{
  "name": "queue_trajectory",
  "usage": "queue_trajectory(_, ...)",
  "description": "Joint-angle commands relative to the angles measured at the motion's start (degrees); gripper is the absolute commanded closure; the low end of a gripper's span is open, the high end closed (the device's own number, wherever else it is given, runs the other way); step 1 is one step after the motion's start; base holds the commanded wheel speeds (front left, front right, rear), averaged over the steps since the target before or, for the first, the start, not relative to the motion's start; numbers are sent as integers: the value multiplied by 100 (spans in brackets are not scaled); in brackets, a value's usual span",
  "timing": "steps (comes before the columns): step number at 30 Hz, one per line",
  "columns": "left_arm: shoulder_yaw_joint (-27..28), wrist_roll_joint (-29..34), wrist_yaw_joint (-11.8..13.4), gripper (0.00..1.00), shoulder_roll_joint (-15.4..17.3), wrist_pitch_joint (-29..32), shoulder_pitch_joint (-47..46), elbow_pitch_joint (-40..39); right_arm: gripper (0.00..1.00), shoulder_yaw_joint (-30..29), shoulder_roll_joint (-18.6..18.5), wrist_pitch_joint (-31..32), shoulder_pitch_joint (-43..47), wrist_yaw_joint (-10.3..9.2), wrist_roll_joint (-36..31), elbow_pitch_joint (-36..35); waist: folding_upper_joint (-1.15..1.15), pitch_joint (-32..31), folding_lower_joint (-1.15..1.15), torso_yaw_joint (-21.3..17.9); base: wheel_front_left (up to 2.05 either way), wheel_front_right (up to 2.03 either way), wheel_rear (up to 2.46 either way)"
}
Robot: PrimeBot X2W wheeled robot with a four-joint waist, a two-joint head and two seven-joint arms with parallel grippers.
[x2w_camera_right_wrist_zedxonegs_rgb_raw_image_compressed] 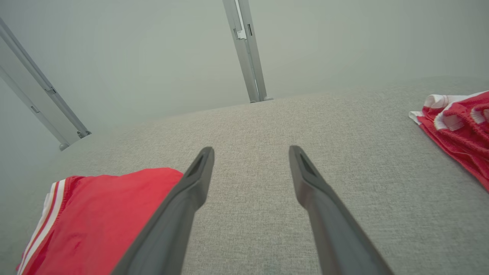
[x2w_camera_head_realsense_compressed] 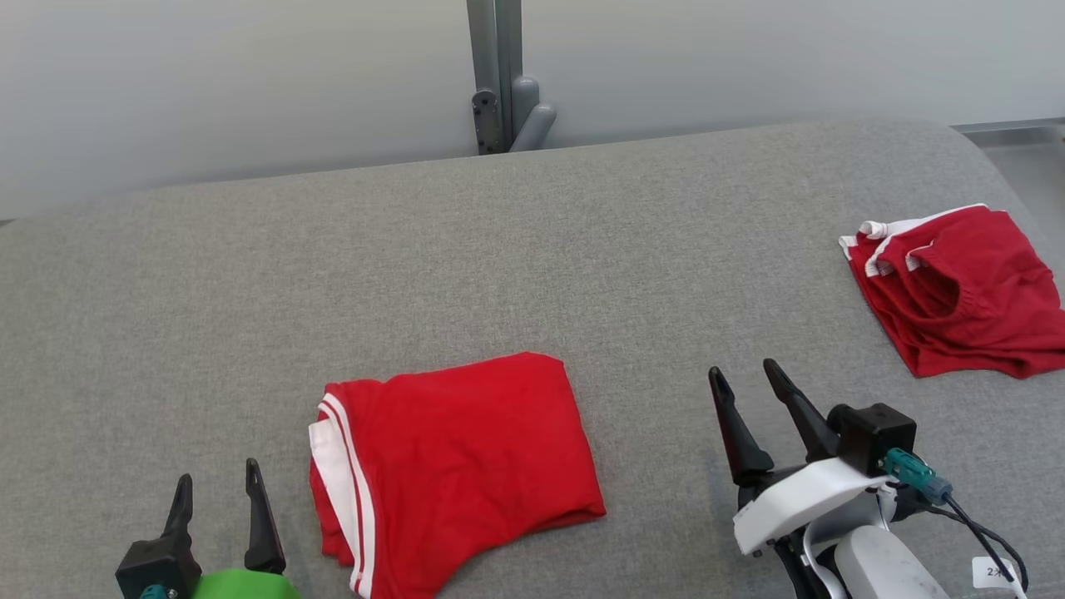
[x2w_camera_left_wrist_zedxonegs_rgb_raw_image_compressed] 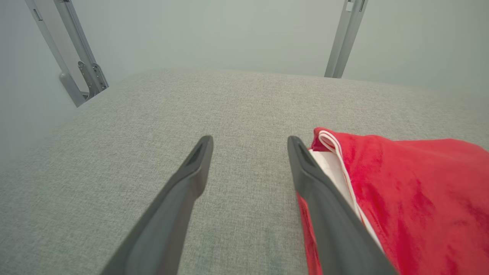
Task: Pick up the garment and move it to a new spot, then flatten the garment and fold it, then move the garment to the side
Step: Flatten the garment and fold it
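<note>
1. While its near middle bears the folded garment (x2w_camera_head_realsense_compressed: 453,466), the table (x2w_camera_head_realsense_compressed: 532,249) has a second garment (x2w_camera_head_realsense_compressed: 957,291) at its right edge.
2. Left gripper (x2w_camera_head_realsense_compressed: 218,470), over the table's near left: jaws spread, empty.
3. Right gripper (x2w_camera_head_realsense_compressed: 743,368), near right: likewise.

L gripper (x2w_camera_head_realsense_compressed: 218,471) sits low at the near left, fingers wide apart, pointing up and away, empty. Green wrist cover (x2w_camera_head_realsense_compressed: 245,585) just behind it. R gripper (x2w_camera_head_realsense_compressed: 742,368) at the near right, further fwd, fingers spread too, leaning a bit left, empty. Behind it a white wrist (x2w_camera_head_realsense_compressed: 799,495) and pale forearm (x2w_camera_head_realsense_compressed: 882,566), w/ a black cam block (x2w_camera_head_realsense_compressed: 874,433) and teal plug (x2w_camera_head_realsense_compressed: 911,470) on top.
</note>
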Motion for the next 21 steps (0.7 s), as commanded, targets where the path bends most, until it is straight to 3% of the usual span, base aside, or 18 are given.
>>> queue_trajectory(1, 25, 55, -15, 0, 24, 3, 88, -37, 0, -40, -3, -15, 85, -1, -117, -58, 17, -84, 0, -56, 0, 0, 0)
queue_trajectory(21, 278, 366, -270, 0, 24, 4, 310, -49, 0, -615, 101, -14, 585, -1, -790, -244, 17, -268, 0, -268, 0, 0, 0)
